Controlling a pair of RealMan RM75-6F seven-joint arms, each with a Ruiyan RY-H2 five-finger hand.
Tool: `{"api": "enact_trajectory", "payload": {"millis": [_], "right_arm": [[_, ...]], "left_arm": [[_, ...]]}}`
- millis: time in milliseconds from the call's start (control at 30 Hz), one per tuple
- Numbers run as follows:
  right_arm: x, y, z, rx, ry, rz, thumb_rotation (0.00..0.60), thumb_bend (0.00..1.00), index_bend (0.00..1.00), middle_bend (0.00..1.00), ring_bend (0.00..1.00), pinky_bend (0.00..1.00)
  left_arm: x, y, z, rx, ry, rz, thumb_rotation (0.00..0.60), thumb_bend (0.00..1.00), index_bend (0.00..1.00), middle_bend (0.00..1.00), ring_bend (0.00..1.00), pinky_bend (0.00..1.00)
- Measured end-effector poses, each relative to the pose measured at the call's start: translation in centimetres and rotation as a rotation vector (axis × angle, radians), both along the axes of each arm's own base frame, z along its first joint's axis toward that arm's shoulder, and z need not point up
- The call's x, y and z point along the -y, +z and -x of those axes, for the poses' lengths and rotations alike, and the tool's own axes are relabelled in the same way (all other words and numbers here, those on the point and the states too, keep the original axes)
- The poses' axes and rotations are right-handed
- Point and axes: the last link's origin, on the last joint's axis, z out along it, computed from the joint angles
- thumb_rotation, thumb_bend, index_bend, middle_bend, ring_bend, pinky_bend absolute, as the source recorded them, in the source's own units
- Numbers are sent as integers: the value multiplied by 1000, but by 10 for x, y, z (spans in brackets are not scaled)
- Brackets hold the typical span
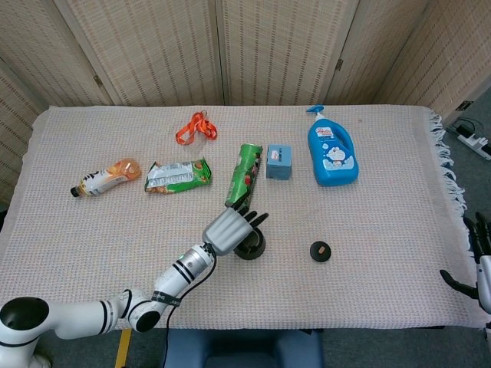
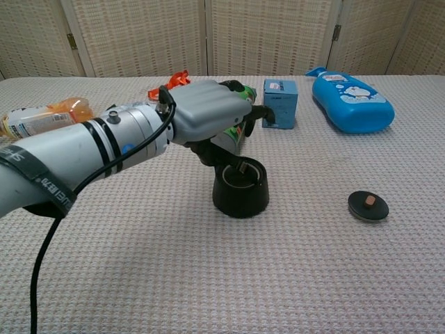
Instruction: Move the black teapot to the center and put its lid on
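Note:
The black teapot (image 1: 251,244) (image 2: 241,192) stands lidless near the table's middle, its wire handle lying low over the mouth. My left hand (image 1: 229,228) (image 2: 205,122) hovers just over the pot's left side. Its fingers are stretched out toward the right and nothing shows between them. The small black lid (image 1: 320,251) (image 2: 368,206), with a brown knob, lies flat on the cloth to the right of the pot. My right hand (image 1: 479,262) hangs off the table's right edge, fingers apart and holding nothing.
Behind the pot lie a green chip can (image 1: 245,174), a small blue box (image 1: 278,162) (image 2: 279,104) and a blue detergent bottle (image 1: 332,154) (image 2: 352,104). A snack bag (image 1: 179,176), an orange drink bottle (image 1: 107,177) and an orange lanyard (image 1: 196,127) lie at the back left.

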Motion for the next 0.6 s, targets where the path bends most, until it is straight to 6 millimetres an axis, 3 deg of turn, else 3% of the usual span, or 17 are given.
{"api": "enact_trajectory", "payload": {"millis": [333,600], "right_arm": [[0,-1,-1,2,7,-3,600,184,0,0,91,0],[2,-1,-1,1,14,-5,600,183,0,0,92,0]], "left_arm": [[12,9,8,-85,82,-7,600,186,0,34,31,0],[22,17,10,-114,149,-17,600,145,0,5,5,0]]}}
